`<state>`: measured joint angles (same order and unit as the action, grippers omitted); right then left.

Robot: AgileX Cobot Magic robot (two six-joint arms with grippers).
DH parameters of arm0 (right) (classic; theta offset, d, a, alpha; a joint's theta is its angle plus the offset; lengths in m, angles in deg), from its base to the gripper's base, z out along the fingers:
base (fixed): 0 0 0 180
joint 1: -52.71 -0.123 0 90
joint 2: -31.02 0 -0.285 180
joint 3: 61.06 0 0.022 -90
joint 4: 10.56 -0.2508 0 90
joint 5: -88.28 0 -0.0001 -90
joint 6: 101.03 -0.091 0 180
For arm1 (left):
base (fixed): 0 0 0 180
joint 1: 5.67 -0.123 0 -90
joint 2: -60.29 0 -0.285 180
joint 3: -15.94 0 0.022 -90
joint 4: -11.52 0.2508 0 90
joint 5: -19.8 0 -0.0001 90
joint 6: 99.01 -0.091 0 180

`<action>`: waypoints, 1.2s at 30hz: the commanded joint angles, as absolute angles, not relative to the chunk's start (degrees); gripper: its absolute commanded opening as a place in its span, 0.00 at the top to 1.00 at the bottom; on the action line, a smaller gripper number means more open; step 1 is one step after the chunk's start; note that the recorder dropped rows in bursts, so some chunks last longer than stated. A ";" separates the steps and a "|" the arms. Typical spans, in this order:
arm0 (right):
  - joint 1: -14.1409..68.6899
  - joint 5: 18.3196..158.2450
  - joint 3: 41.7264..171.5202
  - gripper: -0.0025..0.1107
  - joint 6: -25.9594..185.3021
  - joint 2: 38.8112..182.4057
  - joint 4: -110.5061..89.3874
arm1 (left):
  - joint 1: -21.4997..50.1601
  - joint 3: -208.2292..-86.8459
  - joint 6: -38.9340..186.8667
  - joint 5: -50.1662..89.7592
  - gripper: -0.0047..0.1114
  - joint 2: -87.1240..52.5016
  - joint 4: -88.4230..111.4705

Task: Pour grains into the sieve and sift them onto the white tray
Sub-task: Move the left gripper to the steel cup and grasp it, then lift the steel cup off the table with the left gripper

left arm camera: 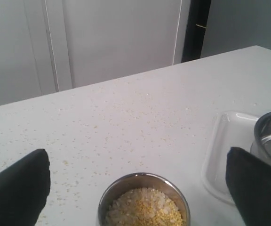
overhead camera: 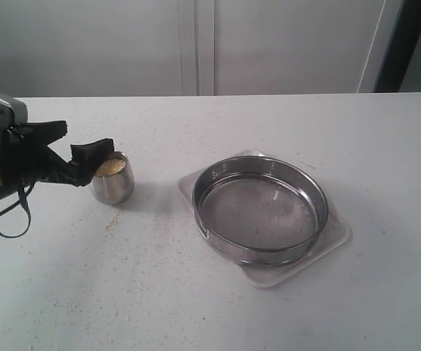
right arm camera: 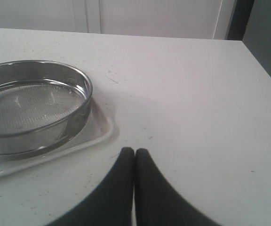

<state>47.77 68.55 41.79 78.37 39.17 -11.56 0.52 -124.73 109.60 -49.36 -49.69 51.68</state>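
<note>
Pressing tightly together, the right gripper's (right arm camera: 134, 151) fingers (right arm camera: 121, 188) are clenching on nothing. The sieve (overhead camera: 262, 210) is sitting near them, ahead and off to one side. It is lying flat in the white tray (overhead camera: 333, 239), mesh down and open side facing up. The tray is lying skewed on the table (overhead camera: 196, 307), with one corner pointing toward the left gripper (overhead camera: 93, 162). That gripper is spreading wide, and the cup (left arm camera: 144, 205) is standing upright just ahead of and below its fingers (left arm camera: 18, 188). The cup is holding the grains (left arm camera: 142, 212), mouth up. The sieve is resting well beyond the cup from this gripper.
</note>
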 commanded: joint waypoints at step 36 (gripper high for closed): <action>48.11 68.69 41.73 0.98 78.07 38.81 -11.41 | 7.66 -134.34 104.51 -50.17 0.06 -67.13 42.53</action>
<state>47.77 68.55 41.79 78.37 39.17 -11.56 7.28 -133.92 105.23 -49.74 -66.73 43.49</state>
